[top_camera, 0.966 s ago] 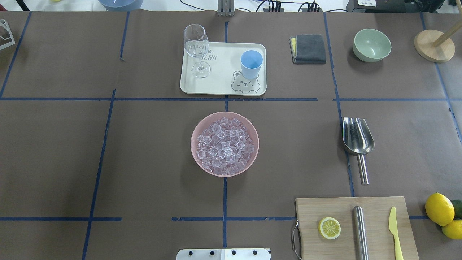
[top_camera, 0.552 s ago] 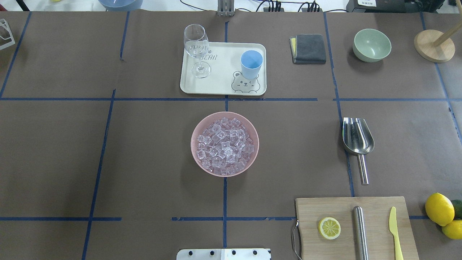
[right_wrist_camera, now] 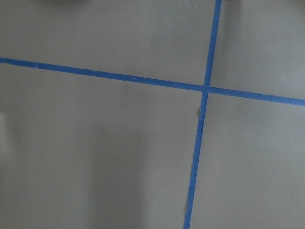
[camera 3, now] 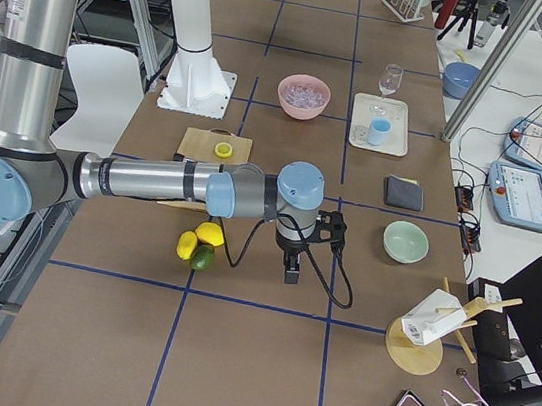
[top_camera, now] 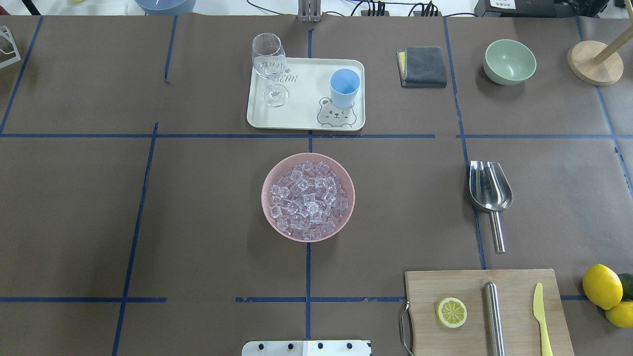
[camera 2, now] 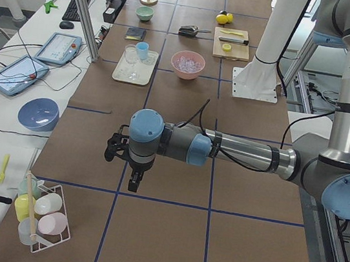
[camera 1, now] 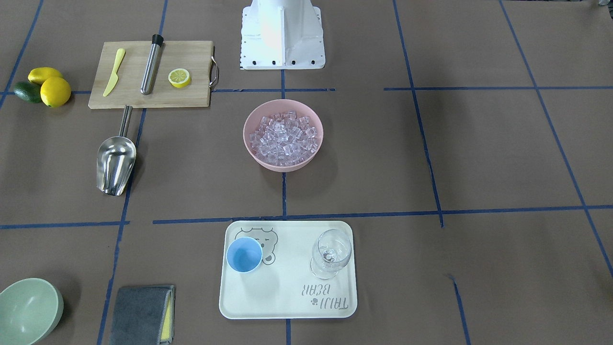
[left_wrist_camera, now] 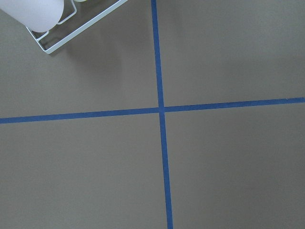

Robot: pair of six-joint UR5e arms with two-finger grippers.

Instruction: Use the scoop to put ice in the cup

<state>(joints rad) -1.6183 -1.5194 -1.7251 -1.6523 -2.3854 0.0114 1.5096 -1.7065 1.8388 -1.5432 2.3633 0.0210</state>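
Exterior left view: left gripper (camera 2: pixel 134 181) points down at the table near the wire rack (camera 2: pixel 43 213) of pastel cups, at the far left end. Can't tell whether its jaws are apart or together; nothing visibly in them. Left wrist view has only blue tape lines and a corner of that rack, no fingers in shot.

Exterior right view: right gripper (camera 3: pixel 291 268) also points down, over bare table just beside the 2 lemons (camera 3: pixel 200 239) and 1 lime (camera 3: pixel 202 258). Jaw opening can't be judged there either, and nothing is seen held. Right wrist view shows tape lines only.

Neither arm shows in the overhead or front views.

Scoop (top_camera: pixel 489 190) lies on the table on the robot's right, trough up and pointing away from the robot, along a tape line. Its handle end is near the cutting board (top_camera: pixel 425 287). Nothing touches it.

Ice (top_camera: pixel 307 199) is heaped in the pink bowl (top_camera: pixel 264 198) at table centre.

Cup (top_camera: pixel 344 88) stands upright on the right part of the white tray (top_camera: pixel 301 116), beyond the bowl, with the wine glass (top_camera: pixel 269 64) on the tray's left.

On the board: 1 lemon slice (top_camera: pixel 451 312), steel cylinder (top_camera: pixel 493 316), yellow knife (top_camera: pixel 541 316).

Green bowl (top_camera: pixel 509 62) and grey cloth (top_camera: pixel 424 66) sit far right.
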